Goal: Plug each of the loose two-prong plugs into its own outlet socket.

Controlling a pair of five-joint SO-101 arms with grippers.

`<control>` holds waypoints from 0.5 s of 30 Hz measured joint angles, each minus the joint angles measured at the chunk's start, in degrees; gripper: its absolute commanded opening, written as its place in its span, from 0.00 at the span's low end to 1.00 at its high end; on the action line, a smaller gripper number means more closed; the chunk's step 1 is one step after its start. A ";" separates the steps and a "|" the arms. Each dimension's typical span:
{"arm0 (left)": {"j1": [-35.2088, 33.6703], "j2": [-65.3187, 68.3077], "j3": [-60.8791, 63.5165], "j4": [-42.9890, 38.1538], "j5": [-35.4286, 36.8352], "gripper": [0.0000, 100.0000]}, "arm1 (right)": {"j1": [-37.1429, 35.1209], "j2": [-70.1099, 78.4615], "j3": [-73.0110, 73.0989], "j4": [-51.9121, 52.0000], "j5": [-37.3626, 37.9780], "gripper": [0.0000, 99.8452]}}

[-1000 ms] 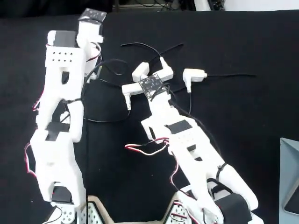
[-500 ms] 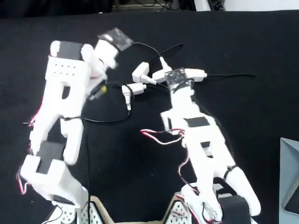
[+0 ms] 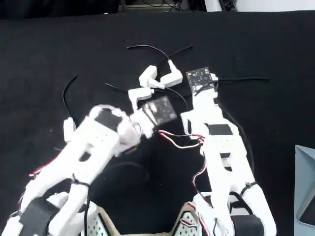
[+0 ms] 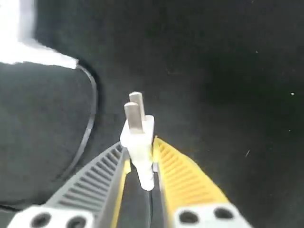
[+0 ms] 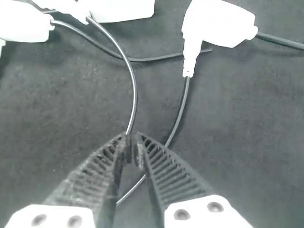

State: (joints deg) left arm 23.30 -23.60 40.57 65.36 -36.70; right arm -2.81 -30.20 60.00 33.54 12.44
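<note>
**Left wrist view: plug pinched, right gripper closed on a cable**

You have the left gripper [image 4: 140, 159] clamped on a white two-prong plug [image 4: 137, 135]. Its ribbed grey and yellow fingers press the plug's sides, and the prongs point away from the wrist over the black desk [image 4: 228, 71]. A curved black lead [image 4: 90, 123] lies on the cloth just beside it.

Your right gripper [image 5: 130, 147] is pressed together on a thin black cable [image 5: 134, 95], which arcs away toward two white bodies [image 5: 118, 7]. A white angled connector [image 5: 218, 23] lies near them. Its own wire [image 5: 178, 114] passes just beside one finger of that gripper.

In the high view, your left arm [image 3: 98, 137] comes in from 7 o'clock and ends near the desk's middle. Your right arm [image 3: 216, 142] rises from 5 o'clock, and its tip is at 1 o'clock of the middle. A cluster of white connectors [image 3: 147, 77] lies at 12 o'clock of the left wrist and 9 o'clock of the right arm's tip. A small white piece [image 3: 69, 129] lies apart at 9 o'clock of the left arm, touching nothing, and its lead trails toward 12 o'clock.
</note>
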 measured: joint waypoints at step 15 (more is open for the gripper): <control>-10.99 -22.15 3.96 4.48 14.51 0.25 | 0.00 0.00 0.00 0.00 0.00 0.02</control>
State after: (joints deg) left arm 12.31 -45.76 44.53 69.85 -22.20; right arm -2.81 -30.20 60.00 33.54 12.44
